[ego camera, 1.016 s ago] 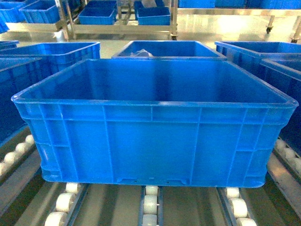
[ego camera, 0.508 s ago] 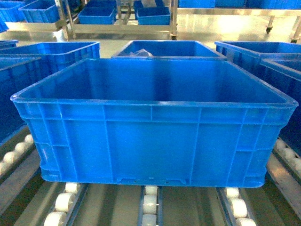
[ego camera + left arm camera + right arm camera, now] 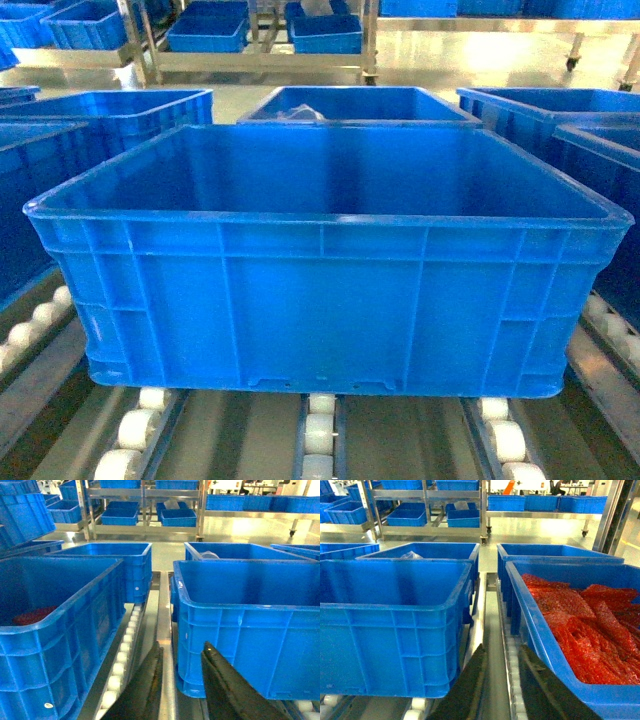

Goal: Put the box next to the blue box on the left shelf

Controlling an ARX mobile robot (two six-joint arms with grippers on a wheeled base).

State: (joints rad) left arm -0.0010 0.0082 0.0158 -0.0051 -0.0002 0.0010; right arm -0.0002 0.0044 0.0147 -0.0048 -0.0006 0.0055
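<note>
On the roller rack, head view: the large rectangular bright-blue plastic crate (image 3: 325,300) sits squarely on the grey metal rails with white plastic rollers (image 3: 320,435), its ribbed near wall facing the camera, its inside bare.
Head view, surroundings: further blue crates stand to the left (image 3: 60,160), behind (image 3: 360,105) and to the right (image 3: 590,130); neither arm shows.
Left wrist view: the left gripper (image 3: 181,655) hangs beside the crate's left corner, over the rail gap, its dark fingers (image 3: 150,680) spread apart and holding nothing; a neighbouring blue crate stands across the gap.
Right wrist view: the right gripper (image 3: 499,655) hangs at the crate's right corner, fingers (image 3: 535,685) likewise spread and empty; just beside it a blue crate holds crumpled red mesh bags (image 3: 585,625).
</note>
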